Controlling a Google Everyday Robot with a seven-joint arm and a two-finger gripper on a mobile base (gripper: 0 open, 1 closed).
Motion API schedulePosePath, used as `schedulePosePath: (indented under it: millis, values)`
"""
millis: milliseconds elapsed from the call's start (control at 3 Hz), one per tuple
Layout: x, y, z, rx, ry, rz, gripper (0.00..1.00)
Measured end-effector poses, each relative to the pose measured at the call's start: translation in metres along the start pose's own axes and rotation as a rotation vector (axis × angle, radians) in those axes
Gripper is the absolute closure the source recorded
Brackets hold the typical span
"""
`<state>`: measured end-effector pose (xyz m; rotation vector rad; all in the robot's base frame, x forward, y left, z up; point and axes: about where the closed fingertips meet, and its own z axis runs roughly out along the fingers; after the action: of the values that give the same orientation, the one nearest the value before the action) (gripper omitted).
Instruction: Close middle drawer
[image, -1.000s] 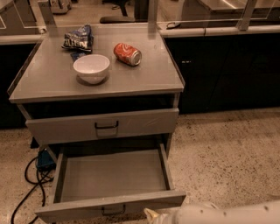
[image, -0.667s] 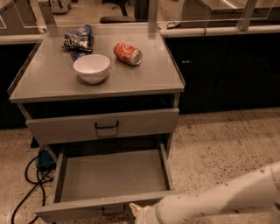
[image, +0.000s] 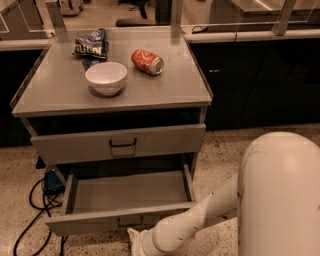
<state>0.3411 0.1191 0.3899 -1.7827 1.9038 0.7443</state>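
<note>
The middle drawer (image: 125, 192) is pulled far out of the grey cabinet (image: 195, 95), its plain grey tray showing. Its flat front (image: 90, 222) has a small dark centre handle (image: 129, 221). My white arm (image: 200, 220) reaches in from the lower right. The gripper (image: 134, 239) is at the bottom edge of the view, just below the drawer front and a little right of its handle. Above, the top drawer front (image: 117, 144) with a bolder black handle sits nearly shut.
On the cabinet top lie a white bowl (image: 106, 77), a red soda can (image: 147, 61) on its side and a blue chip bag (image: 91, 45). Black cables and a blue box (image: 52, 181) lie on the speckled floor to the left. Dark counters stand behind.
The arm has swung in from the lower right and now fills that corner. The gripper has moved left along the drawer front towards the handle. The drawer stands a little less far out than before.
</note>
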Motion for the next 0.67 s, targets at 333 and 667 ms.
schedulePosePath:
  millis: [333,667]
  values:
    - [0.0,0.0,0.0,0.0,0.0,0.0,0.0]
    - [0.011,-0.004,-0.012,-0.013,-0.01,-0.003,0.0]
